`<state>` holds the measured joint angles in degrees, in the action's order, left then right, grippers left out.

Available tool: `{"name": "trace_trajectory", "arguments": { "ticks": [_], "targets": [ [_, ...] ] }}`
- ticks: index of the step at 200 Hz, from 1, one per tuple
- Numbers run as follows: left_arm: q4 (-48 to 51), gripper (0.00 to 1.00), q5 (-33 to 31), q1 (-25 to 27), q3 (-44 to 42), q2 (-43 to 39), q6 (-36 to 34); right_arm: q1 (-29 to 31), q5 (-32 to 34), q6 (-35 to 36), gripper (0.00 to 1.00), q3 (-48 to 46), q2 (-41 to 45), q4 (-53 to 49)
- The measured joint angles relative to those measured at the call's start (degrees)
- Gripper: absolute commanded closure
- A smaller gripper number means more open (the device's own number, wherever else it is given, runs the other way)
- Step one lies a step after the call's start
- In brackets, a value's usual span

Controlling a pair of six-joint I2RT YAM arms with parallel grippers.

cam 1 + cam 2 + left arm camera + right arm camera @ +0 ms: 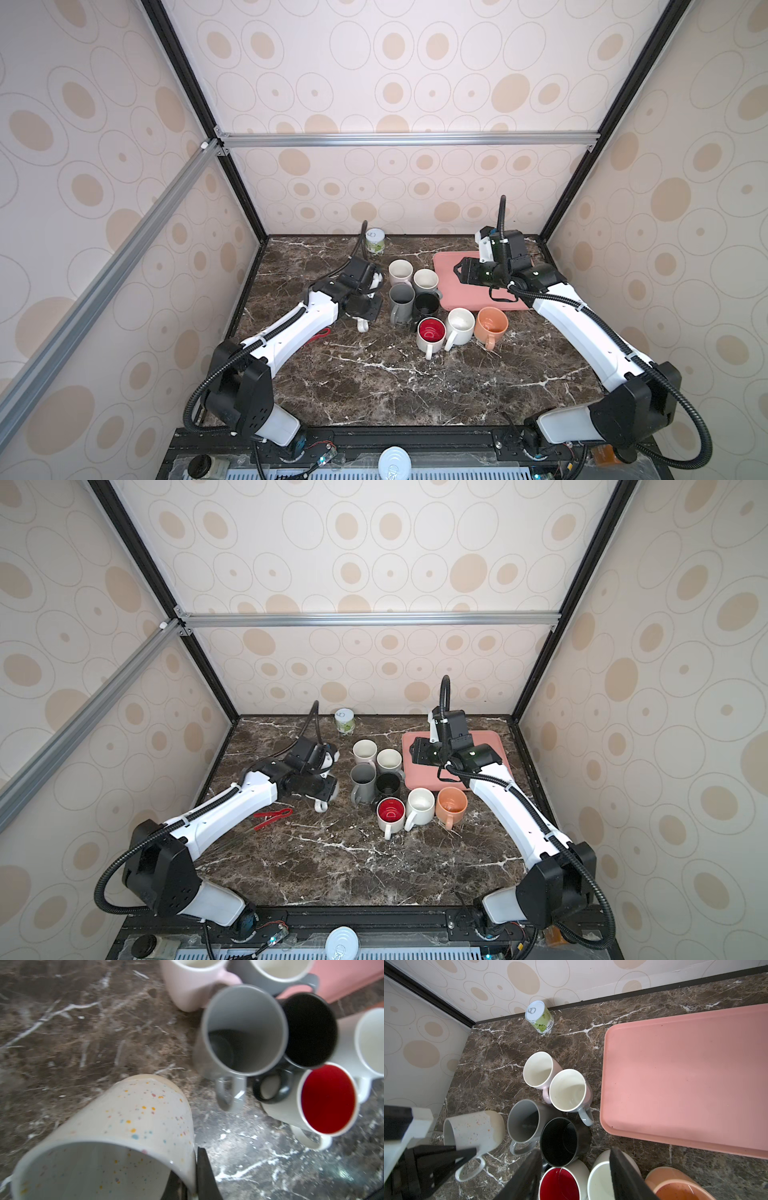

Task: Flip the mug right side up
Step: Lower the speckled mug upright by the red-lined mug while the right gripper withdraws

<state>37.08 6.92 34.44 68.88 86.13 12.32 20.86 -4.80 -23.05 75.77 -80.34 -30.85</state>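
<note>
One mug is lying off its base: in both top views the speckled mug (362, 326) is sitting almost wholly under your left gripper (365, 308), only its white handle poking out, while your right gripper (460, 270) is hanging over the pink tray (453, 301) beneath it. Through the left wrist camera, the left gripper's fingers (204, 1176) are pinching the mug's wall at the rim, one inside and one outside, with the base pointing away from the fingertips toward the grey mug (243, 1028). From the right wrist camera, the right jaws are standing half spread and empty above the mug cluster; the speckled mug is lying on its side, base just beside the grey mug, and whether it is touching the counter I cannot tell. You are probably doing best by rolling the wrist so the base swings down clear of that neighbour, releasing only once it is sitting flat.
</note>
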Motion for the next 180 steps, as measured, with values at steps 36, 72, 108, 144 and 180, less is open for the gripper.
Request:
{"name": "trace_trajectory", "arguments": {
  "ticks": [36, 72, 108, 144, 180],
  "targets": [
    [0.2, 1.0, 2.5, 7.5, 0.0, 0.7, 1.2, 0.0, 1.9, -0.1, 0.43, -2.4, 1.3, -0.6],
    [1.0, 1.0, 3.4, 9.0, 0.0, 2.8, 1.4, 0.0, 3.5, 0.0, 0.43, -3.6, 3.3, -1.3],
    [1.0, 1.0, 3.3, 9.0, 0.0, 3.7, 1.4, 0.0, 5.0, 0.0, 0.43, -4.4, 4.6, -1.7],
    [-0.6, 1.0, 4.3, 9.2, -0.2, 5.8, 1.4, 0.0, 6.9, 0.2, 0.42, -4.5, 4.8, -2.3],
    [-2.4, 0.95, 4.3, 9.2, -1.4, 8.1, 1.3, -0.2, 11.1, 0.4, 0.4, -7.4, 7.7, -3.1]
  ]
}}
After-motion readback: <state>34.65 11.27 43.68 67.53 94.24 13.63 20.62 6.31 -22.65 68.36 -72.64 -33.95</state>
